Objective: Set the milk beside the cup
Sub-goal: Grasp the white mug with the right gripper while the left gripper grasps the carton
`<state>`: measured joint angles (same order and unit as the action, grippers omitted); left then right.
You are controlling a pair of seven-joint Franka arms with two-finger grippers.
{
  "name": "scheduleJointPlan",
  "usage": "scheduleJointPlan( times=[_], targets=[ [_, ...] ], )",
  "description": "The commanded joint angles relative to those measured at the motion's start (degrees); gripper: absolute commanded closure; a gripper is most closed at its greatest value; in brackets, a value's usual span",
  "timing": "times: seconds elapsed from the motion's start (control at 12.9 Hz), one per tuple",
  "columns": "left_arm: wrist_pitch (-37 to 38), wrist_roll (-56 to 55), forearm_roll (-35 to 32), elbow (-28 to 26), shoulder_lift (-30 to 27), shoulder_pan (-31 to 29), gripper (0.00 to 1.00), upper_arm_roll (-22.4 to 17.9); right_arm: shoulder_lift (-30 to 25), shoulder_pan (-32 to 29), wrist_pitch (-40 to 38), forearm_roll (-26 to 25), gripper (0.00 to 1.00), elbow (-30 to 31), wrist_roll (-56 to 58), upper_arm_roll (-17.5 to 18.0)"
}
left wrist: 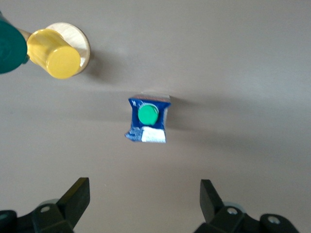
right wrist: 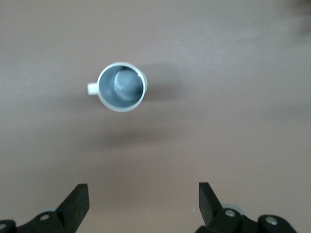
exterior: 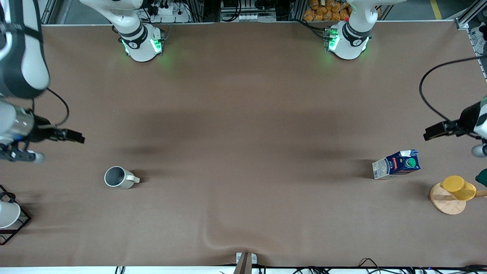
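Note:
The milk point(exterior: 397, 164), a dark-blue carton with a green cap, stands upright on the brown table toward the left arm's end. It also shows in the left wrist view point(left wrist: 148, 121). The cup point(exterior: 118, 177), a grey-white mug with a side handle, stands toward the right arm's end and shows in the right wrist view point(right wrist: 121, 86). My left gripper point(exterior: 432, 133) point(left wrist: 145, 194) is open and empty, high over the table beside the milk. My right gripper point(exterior: 76, 137) point(right wrist: 143, 194) is open and empty, high over the table near the cup.
A yellow cup on a wooden stand point(exterior: 456, 188) point(left wrist: 58, 53) stands beside the milk, nearer the table's end, with a dark green object point(exterior: 481, 177) next to it. A white cup in a black wire rack point(exterior: 7, 215) sits at the right arm's end.

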<state>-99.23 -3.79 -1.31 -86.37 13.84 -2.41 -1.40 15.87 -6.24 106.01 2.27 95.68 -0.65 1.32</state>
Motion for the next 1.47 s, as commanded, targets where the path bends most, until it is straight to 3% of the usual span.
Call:
scheduleJointPlan(
  times=[0.0, 0.39, 0.7, 1.24, 1.32, 1.4],
  targets=[
    [-2.4, 1.0, -1.7, 0.7, 2.7, -2.2, 0.00, 0.3, 4.9, 0.3, 4.5, 1.2, 0.00, -1.7, -0.8, -0.1],
    [-5.4, 0.6, -0.6, 0.3, 8.9, -3.7, 0.00, 0.4, 13.1, -0.4, 13.7, 0.9, 0.00, -4.2, -0.1, -0.1],
    [-5.7, 0.9, -0.4, -1.0, 11.6, -3.3, 0.00, 0.7, 18.7, 0.3, 16.5, 0.5, 0.00, -7.6, 0.0, -0.1],
    [-6.9, 0.4, -0.3, -3.0, 12.5, -2.8, 0.00, 0.7, 22.4, 1.0, 22.2, 1.3, 0.00, -3.9, -0.8, -0.1],
    [-7.0, 0.4, -0.3, -2.9, 12.5, -2.8, 0.00, 0.8, 22.4, 0.9, 24.9, 1.3, 0.08, -2.1, -0.8, -0.1],
    [-7.1, 0.4, -0.1, -2.8, 12.5, -3.0, 0.00, 0.8, 22.4, 0.8, 26.8, 1.3, 0.66, -0.8, -1.0, -0.1]
  ],
)
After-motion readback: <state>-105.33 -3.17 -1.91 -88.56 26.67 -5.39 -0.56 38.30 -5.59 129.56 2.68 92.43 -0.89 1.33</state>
